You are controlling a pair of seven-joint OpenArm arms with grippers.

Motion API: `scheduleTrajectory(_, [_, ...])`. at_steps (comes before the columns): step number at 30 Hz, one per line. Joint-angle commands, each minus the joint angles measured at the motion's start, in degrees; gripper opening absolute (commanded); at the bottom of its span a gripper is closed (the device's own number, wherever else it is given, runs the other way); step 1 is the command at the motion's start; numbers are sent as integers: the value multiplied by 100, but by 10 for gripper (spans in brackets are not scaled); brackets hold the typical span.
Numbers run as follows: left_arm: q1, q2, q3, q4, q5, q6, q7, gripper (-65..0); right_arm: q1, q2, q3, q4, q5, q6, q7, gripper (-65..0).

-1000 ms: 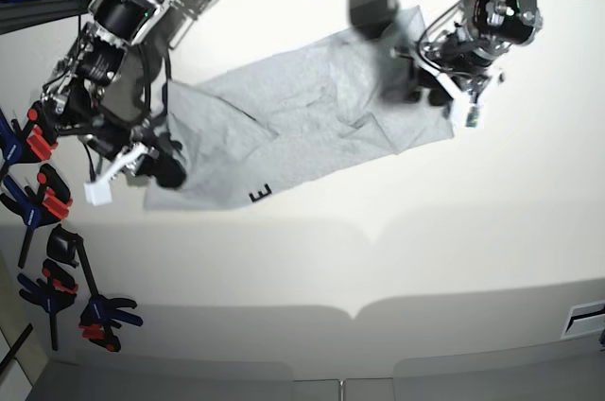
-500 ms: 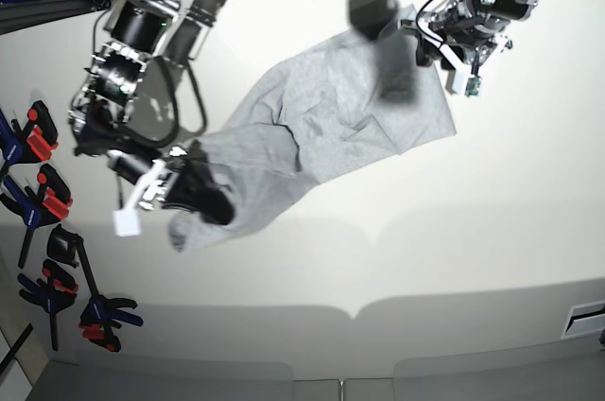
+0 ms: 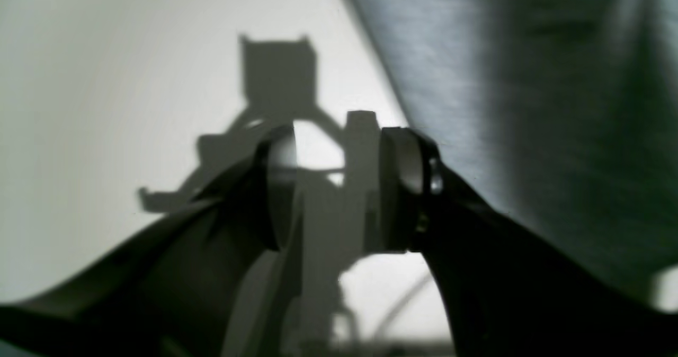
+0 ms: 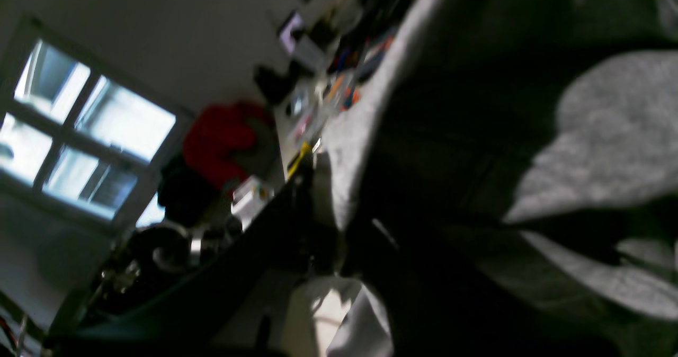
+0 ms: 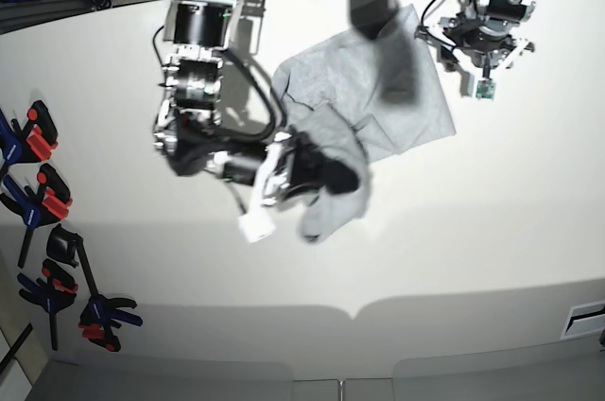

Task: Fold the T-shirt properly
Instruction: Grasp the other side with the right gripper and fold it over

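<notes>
White desk [image 5: 473,231] lies bare ahead; clamps [image 5: 43,221] line its edge. Right tool [image 5: 326,174] pinches the T-shirt [image 5: 378,89], lifting a fold mid-desk. Left tool [image 3: 339,187] hangs empty beside the cloth, jaws parted.

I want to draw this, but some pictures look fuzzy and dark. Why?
Left wrist view: the left gripper is close and blurred, casting a sharp dark shadow on the pale table. Right wrist view: smeared, the T-shirt partly in deep shadow, the window glaring. Base view: the right gripper is blurred.
</notes>
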Motion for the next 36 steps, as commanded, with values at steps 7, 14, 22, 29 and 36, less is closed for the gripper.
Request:
scheduleTrajectory(7, [-2,-20,-4,87,634,417,-74,-411,-378,-33,-542,146,28,46,99,-650])
scheduleTrajectory(14, [-2,-20,-4,87,627,444,-74,-411,-538,-570,-612,146,17,52,99,-650])
scheduleTrajectory(22, [-4,-24,-4,87,658,442,-92,-411,-542,-770,-1259,146,-905,63,99,-479])
scheduleTrajectory(29, [0,-363,-4,87,1169,483,-74,-411,-315,-770,-2094,315,-1283,-20,99,-414])
scheduleTrajectory(36, [0,-852,-4,87,1169,599,-24,-411,39,-770,-1703,1963,-2411,-212,99,-414])
